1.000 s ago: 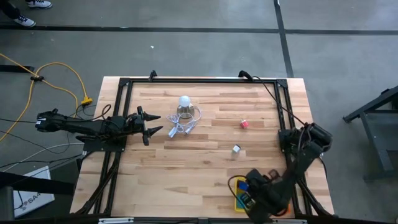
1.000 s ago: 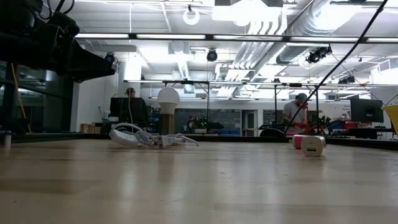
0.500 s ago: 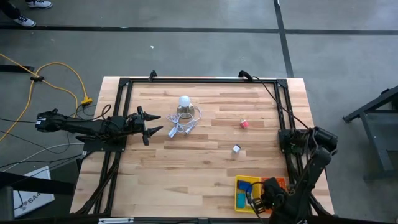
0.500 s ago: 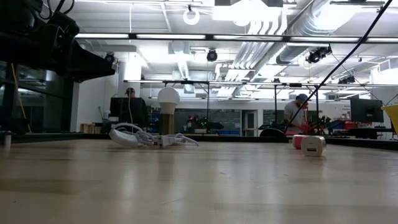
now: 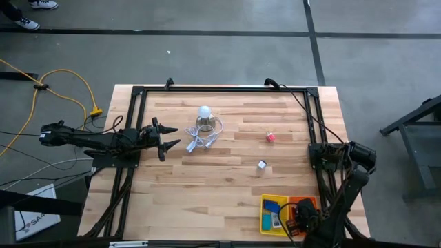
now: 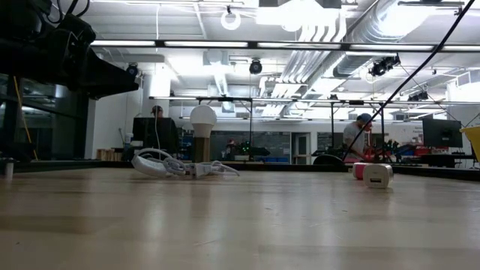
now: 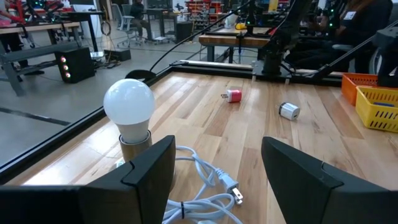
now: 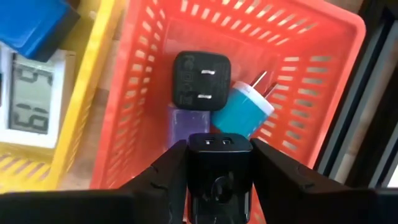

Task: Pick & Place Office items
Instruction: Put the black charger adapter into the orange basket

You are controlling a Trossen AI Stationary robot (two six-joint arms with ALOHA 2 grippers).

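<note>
My right gripper (image 8: 220, 163) hangs over the orange mesh tray (image 8: 311, 93) at the table's near right corner (image 5: 304, 215), shut on a small black charger block (image 8: 220, 149). In the tray lie a black plug cube (image 8: 201, 79), a teal plug (image 8: 244, 111) and a purple piece (image 8: 182, 123). The yellow tray (image 5: 267, 222) beside it holds a blue block (image 8: 34, 25) and a white display piece (image 8: 28, 93). A pink cube (image 5: 270, 137) and a white cube (image 5: 262, 164) rest on the table. My left gripper (image 5: 167, 138) waits open at the left, near the bulb (image 7: 129, 106). My right gripper pinches the black charger block between its two fingers, one on each side face (image 8: 194, 163). The fingers come from above, pointing down. The block's end with two slots (image 8: 220, 141) faces up over the orange tray, and the block hangs above the pieces lying there.
A white bulb (image 5: 204, 112) with a looped white cord (image 5: 200, 141) stands on the far left part of the table, just ahead of my left gripper. A black frame (image 5: 220, 88) runs around the table. Bare wood lies across the middle.
My right gripper has moved toward the table's right edge, from above the yellow tray to above the orange tray. The left arm and the things on the table have kept still.
</note>
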